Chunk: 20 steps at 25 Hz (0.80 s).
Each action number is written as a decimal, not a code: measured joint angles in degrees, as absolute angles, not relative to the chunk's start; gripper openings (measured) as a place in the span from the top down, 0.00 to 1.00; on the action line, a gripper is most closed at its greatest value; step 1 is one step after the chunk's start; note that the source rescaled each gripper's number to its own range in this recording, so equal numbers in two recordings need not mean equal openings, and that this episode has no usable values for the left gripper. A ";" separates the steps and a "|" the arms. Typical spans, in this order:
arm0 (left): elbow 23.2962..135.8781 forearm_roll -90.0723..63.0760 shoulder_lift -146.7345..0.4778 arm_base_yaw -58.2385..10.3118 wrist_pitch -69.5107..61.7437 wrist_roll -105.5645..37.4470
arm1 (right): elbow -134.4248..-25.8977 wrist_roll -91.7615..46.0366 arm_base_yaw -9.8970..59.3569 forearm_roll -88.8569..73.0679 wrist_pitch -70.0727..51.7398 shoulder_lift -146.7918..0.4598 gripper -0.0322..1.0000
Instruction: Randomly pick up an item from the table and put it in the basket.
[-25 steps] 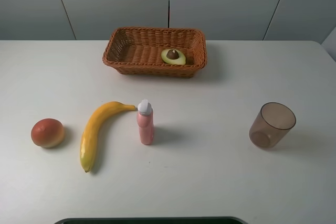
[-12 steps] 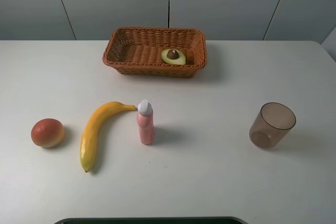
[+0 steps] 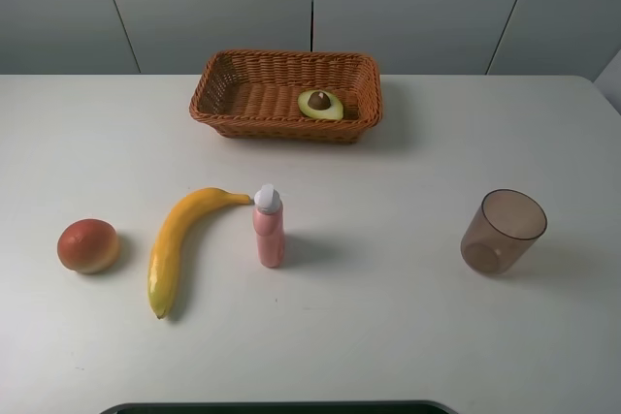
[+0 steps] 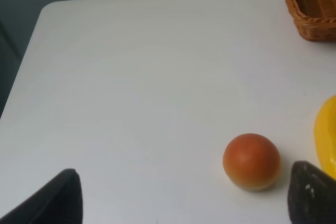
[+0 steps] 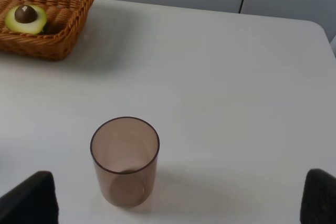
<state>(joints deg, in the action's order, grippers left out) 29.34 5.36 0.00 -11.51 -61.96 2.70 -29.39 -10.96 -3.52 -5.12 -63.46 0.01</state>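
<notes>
Behind the scene stands a grey panelled wall [image 3: 408,7] — dark vertical seams between panels, soft even light.

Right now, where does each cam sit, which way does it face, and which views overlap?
Exterior high: mounted high, looks down on the table; no arm shows.
Left wrist: low over the table's left side, faces the round orange-red fruit; left gripper fingertips show, wide apart.
Right wrist: over the right side, faces the cup; right gripper fingertips show, wide apart.
Shared: exterior and right wrist both show the avocado in the basket.
</notes>
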 joint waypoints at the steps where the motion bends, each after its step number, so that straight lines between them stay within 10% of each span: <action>1: 29.34 5.36 0.00 -11.51 -61.96 2.70 | -29.39 -10.96 -3.52 -5.12 -63.46 0.01 0.00; 20: 29.34 5.36 0.00 -11.51 -61.96 2.70 | -29.39 -10.96 -3.52 -5.12 -63.24 0.01 0.00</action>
